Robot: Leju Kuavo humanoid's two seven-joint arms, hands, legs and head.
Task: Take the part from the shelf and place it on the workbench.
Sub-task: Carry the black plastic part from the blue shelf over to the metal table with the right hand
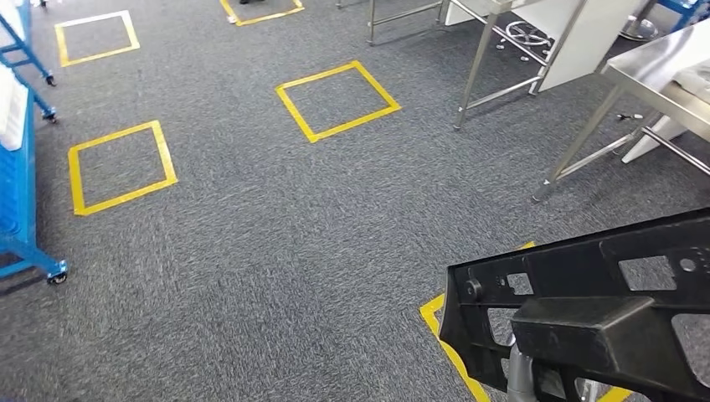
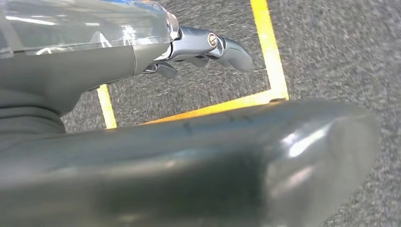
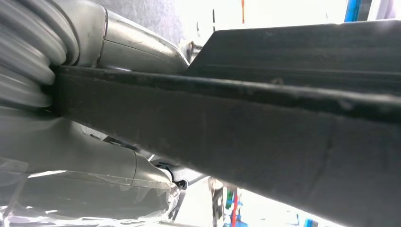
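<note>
Right hand (image 3: 71,142) clamps one black part (image 1: 586,301); left hand (image 2: 142,156) hangs empty, fingers apart, over grey carpet (image 1: 251,234).

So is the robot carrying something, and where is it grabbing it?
Yes. The right hand holds the black part, gripping along a long edge. The left hand holds nothing.

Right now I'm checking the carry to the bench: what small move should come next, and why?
Probably keep walking and turn right toward the steel workbench. The black part is already held in the right hand, and the bench sits ahead to the right across the grey carpet.
</note>
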